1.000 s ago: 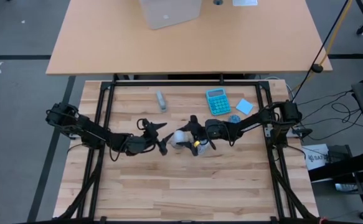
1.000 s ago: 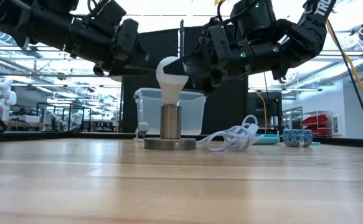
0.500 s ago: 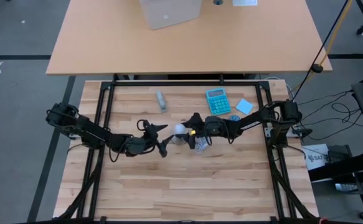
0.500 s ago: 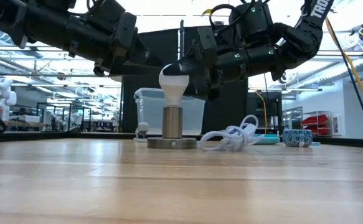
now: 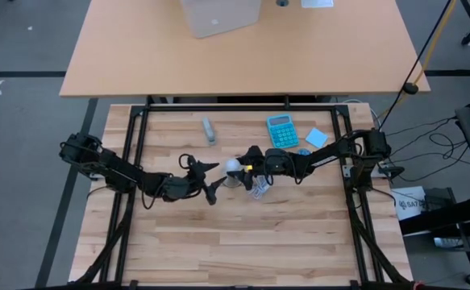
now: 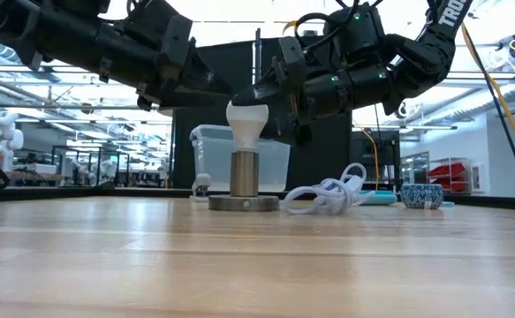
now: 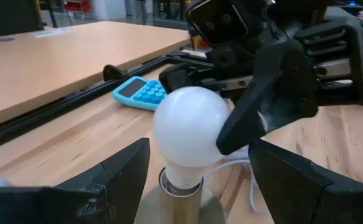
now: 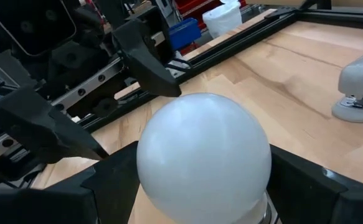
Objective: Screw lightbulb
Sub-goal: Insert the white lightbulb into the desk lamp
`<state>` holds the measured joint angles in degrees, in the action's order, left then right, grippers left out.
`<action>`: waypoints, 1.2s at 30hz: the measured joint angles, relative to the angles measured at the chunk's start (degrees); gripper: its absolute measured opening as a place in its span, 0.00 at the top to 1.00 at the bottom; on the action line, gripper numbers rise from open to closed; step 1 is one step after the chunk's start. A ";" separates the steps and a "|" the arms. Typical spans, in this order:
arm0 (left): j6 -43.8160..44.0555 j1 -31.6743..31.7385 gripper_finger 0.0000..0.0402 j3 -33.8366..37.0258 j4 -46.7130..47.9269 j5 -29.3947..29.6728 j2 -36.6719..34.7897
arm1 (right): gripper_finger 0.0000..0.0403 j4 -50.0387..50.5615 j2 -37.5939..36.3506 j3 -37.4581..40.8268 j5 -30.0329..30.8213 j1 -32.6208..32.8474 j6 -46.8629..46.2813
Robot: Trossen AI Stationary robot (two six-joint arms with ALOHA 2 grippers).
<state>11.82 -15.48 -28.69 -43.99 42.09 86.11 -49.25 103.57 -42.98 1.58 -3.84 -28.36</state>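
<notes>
Low view shows the lightbulb (image 6: 246,122) standing upright in the cylindrical socket (image 6: 244,173), which sits on a round metal base (image 6: 244,203) on the wooden table (image 6: 257,265). Bulb is already seated neck-down in the socket, so the job looks well along; how far the thread is in cannot be told.

Right gripper (image 6: 259,110) reaches in level with the bulb head, fingers on either side of the glass. Right wrist view has the bulb (image 8: 203,160) filling the gap between its two dark fingers (image 8: 116,190), both at the glass, so it reads as pinching the head. That makes sense: gripping the widest round part gives purchase to twist the bulb about its upright axis.

Left gripper (image 7: 197,180) sits up by the bulb head, fingers spread wide with the bulb (image 7: 190,134) between them, not clearly touching. Likely placed there to steady the bulb, but it is not clamped now. Left wrist view also shows one finger of the right gripper (image 7: 268,99) pressed on the bulb's side.

High view: both arms meet mid-table at the bulb (image 5: 233,167). Blue calculator (image 5: 282,131), stapler (image 5: 210,130) and white coiled cable (image 6: 332,194) lie clear of the work.

Risk as I judge it: base may spin with the bulb if unbraced.
</notes>
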 joint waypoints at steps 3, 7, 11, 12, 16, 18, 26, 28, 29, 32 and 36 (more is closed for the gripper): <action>1.63 0.56 0.30 0.00 1.13 -0.07 0.00 | 0.25 0.19 0.00 0.00 -0.02 -0.02 -0.60; 2.90 0.82 0.30 0.00 3.19 -0.15 0.00 | 0.25 0.48 0.00 0.00 -0.04 -0.02 -0.60; 2.77 0.92 0.30 0.00 3.11 -2.90 0.00 | 0.25 0.50 0.00 0.00 -0.22 -0.11 0.05; 2.82 1.10 0.30 0.00 3.15 -3.10 0.00 | 0.25 0.50 0.00 0.00 -0.25 -0.11 0.48; 4.28 2.47 0.30 0.04 4.81 -5.14 0.02 | 0.25 0.36 0.00 0.00 -0.39 -0.11 1.58; 4.28 3.10 0.30 0.04 4.44 -5.80 0.02 | 0.25 0.38 0.00 -0.06 -0.42 -0.15 1.67; 4.32 4.66 0.30 0.04 1.73 -6.59 2.76 | 0.25 2.99 0.11 -2.02 -1.50 -0.24 2.34; 4.38 4.74 0.30 0.04 0.38 -6.62 4.36 | 0.25 3.06 0.13 -2.05 -1.55 -0.34 2.59; 4.36 4.76 0.30 0.04 -0.57 -6.62 5.07 | 0.25 3.06 0.13 -2.05 -1.55 -0.39 2.66; 4.34 5.31 0.30 0.04 -2.80 -6.70 6.35 | 0.25 3.17 0.13 -2.08 -1.78 -0.50 2.67; 4.41 6.27 0.30 0.04 -3.15 -7.27 6.69 | 0.25 3.76 0.13 -2.12 -1.88 -0.58 2.67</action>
<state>16.23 -9.21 -28.64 -47.13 34.82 92.79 -45.49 103.70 -45.10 -0.30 -4.42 -25.69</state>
